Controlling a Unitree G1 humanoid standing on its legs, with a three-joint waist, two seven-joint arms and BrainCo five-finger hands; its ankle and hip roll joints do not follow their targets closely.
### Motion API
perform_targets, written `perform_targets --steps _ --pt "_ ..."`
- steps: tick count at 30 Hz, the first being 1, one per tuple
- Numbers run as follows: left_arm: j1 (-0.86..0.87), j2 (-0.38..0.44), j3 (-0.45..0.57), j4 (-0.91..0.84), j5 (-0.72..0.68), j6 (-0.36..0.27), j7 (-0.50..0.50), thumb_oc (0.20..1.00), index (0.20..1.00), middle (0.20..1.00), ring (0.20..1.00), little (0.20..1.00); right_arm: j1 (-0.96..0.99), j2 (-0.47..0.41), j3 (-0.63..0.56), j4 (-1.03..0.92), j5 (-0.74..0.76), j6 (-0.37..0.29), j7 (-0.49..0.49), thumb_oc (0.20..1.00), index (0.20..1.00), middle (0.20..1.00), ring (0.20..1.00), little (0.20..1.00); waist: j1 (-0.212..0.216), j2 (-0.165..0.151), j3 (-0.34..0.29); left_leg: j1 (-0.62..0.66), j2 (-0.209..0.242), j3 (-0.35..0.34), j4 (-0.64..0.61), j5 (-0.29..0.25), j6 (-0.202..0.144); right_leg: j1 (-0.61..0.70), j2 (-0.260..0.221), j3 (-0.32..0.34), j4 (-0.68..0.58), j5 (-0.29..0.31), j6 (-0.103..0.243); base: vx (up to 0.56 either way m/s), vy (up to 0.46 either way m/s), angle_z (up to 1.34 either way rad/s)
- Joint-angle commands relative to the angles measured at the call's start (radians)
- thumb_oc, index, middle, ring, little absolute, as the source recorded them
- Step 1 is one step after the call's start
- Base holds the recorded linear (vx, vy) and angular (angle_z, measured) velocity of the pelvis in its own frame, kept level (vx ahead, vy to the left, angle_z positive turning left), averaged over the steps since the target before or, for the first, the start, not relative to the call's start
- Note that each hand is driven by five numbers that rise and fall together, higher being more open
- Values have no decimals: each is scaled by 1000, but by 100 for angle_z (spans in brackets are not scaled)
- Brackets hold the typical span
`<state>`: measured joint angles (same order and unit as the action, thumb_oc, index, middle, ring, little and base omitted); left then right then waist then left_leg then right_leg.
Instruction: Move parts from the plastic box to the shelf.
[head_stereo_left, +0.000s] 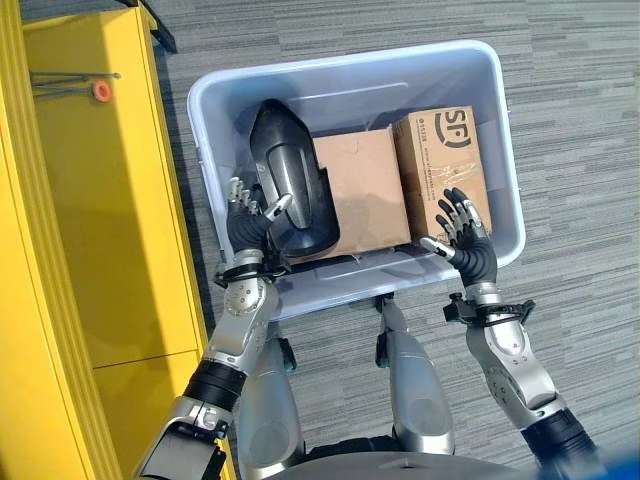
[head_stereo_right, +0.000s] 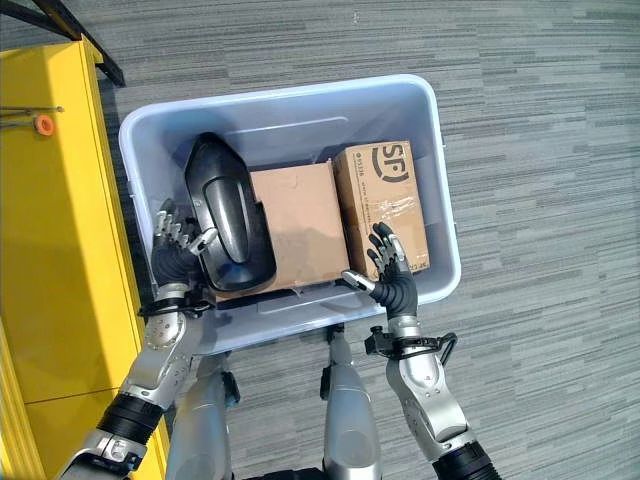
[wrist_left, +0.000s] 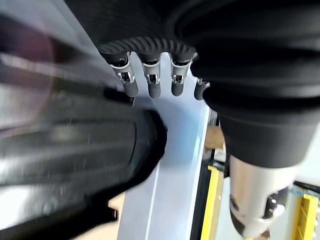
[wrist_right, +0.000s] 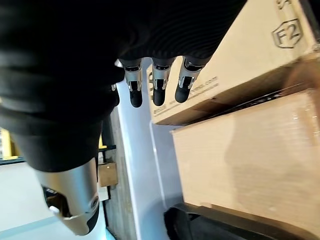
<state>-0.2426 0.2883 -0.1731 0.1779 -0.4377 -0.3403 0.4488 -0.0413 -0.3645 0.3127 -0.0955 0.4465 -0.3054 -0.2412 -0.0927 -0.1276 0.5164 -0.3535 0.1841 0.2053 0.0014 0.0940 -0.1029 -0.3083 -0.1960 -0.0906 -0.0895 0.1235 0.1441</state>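
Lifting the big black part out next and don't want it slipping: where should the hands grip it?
A judgement: take the black part by its long flanks, from above. It lies lengthwise on the plain carton. The left hand is at its bin-wall side; the right hand could reach the opposite flank.

- Narrow brown cardboard carton (head_stereo_left: 440, 165), standing at the right end of the pale blue plastic tub (head_stereo_left: 505, 150): a round dark printed logo (head_stereo_left: 457, 128) on the far end of its top face.
- Same top face: one line of small dark print along the long edge, too small to read.
- Same carton in the right wrist view (wrist_right: 240, 55): a short code mark in a hexagon outline (wrist_right: 286, 32) near one corner, and a line of fine print along the edge by the fingertips, blurred.
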Motion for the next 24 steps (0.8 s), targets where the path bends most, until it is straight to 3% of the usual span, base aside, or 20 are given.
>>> perform_targets --steps 1,9,24 --pt "7 15 48 -39 74 -72 33 1000 1000 1000 1000 1000 -4 -22 -68 -58 -25 -75 -4 1000 1000 1000 1000 1000 12 -9 -52 22 80 -13 23 38 -47 -57 -77 23 124 34 62 0 0 0" --pt "30 19 54 -100 86 -82 35 1000 1000 1000 1000 1000 16 -32 -80 -76 -19 -83 -1 1000 1000 1000 1000 1000 17 -7 -46 10 75 -26 20 39 -49 -52 -79 11 118 33 60 -2 -5 2" --pt "-21 20 22 44 120 -61 84 1000 1000 1000 1000 1000 1 -34 -72 -67 -23 -96 -22 1000 1000 1000 1000 1000 9 -23 -19 -20 78 -28 27 39 -51 -79 -67 9 120 33 57 -2 -1 1"
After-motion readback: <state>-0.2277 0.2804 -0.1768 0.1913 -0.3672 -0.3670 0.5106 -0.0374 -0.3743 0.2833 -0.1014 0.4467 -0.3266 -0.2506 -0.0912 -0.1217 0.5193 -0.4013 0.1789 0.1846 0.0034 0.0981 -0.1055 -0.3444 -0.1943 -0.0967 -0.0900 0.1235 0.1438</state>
